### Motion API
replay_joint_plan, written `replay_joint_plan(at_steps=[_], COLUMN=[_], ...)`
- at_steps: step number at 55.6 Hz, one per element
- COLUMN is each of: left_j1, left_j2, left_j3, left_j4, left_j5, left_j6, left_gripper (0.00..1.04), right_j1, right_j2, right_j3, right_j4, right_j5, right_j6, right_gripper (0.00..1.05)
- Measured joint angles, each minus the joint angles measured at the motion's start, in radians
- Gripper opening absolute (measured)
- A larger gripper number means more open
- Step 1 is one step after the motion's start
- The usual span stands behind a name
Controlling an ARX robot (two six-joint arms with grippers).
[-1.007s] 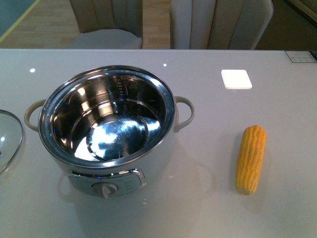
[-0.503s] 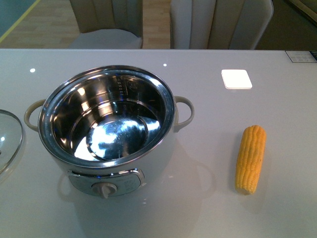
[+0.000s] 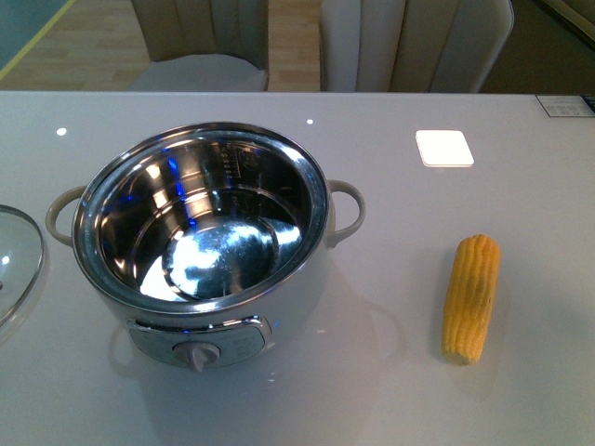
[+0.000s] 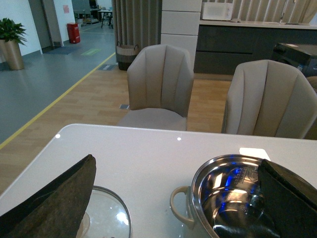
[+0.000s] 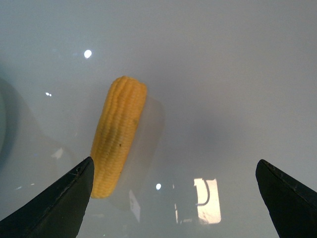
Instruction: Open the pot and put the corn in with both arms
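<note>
The white pot (image 3: 200, 232) stands open on the table, its shiny steel bowl empty, with beige side handles and a dial at the front. Its glass lid (image 3: 14, 260) lies on the table to the pot's left. The yellow corn (image 3: 470, 297) lies on the table to the pot's right. No arm shows in the front view. In the left wrist view my left gripper (image 4: 181, 198) is open above the lid (image 4: 106, 215) and the pot (image 4: 228, 198). In the right wrist view my right gripper (image 5: 176, 198) is open above the table, the corn (image 5: 118, 134) near one finger.
A white square tile (image 3: 443, 148) lies on the white table (image 3: 521, 390) behind the corn. Two beige chairs (image 3: 409, 42) stand behind the far table edge. A card (image 3: 562, 105) lies at the far right edge.
Blue glints now show inside the pot's bowl. Pot, lid and corn have not moved.
</note>
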Motion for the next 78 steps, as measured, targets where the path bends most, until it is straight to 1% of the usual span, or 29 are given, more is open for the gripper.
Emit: replay_joint_plan(at_steps=[9,26,41,51,60,61,64,67,70,78], left_j1=[0.000,0.000,0.000,0.000,0.000,0.000,0.000,0.000,0.000,0.000], left_j2=[0.000,0.000,0.000,0.000,0.000,0.000,0.000,0.000,0.000,0.000], left_j3=[0.000,0.000,0.000,0.000,0.000,0.000,0.000,0.000,0.000,0.000], left_j4=[0.000,0.000,0.000,0.000,0.000,0.000,0.000,0.000,0.000,0.000], left_j5=[0.000,0.000,0.000,0.000,0.000,0.000,0.000,0.000,0.000,0.000], left_j6=[0.000,0.000,0.000,0.000,0.000,0.000,0.000,0.000,0.000,0.000], left_gripper=[0.98,0.98,0.98,0.98,0.98,0.98,0.98,0.98,0.98,0.98], right_j1=[0.057,0.108,0.132,0.140,0.152,0.155,0.160,0.166,0.169,0.190], right_j2=[0.250,0.509,0.618,0.625,0.626,0.626,0.627,0.632,0.639,0.657], right_j3=[0.098,0.236,0.328,0.364,0.378,0.378,0.378,0.378,0.378,0.372], right_j4=[0.015,0.003,0.002,-0.021,0.000,0.004,0.007,0.008,0.008,0.006], right_j5=[0.003,0.026,0.025,0.015,-0.005,-0.009,-0.012,-0.012,-0.011,-0.005], right_j6=[0.058,0.085,0.113,0.131,0.121,0.117,0.110,0.095,0.087,0.056], right_gripper=[0.96,0.96,0.96,0.96,0.96,0.95,0.88,0.78,0.71,0.43])
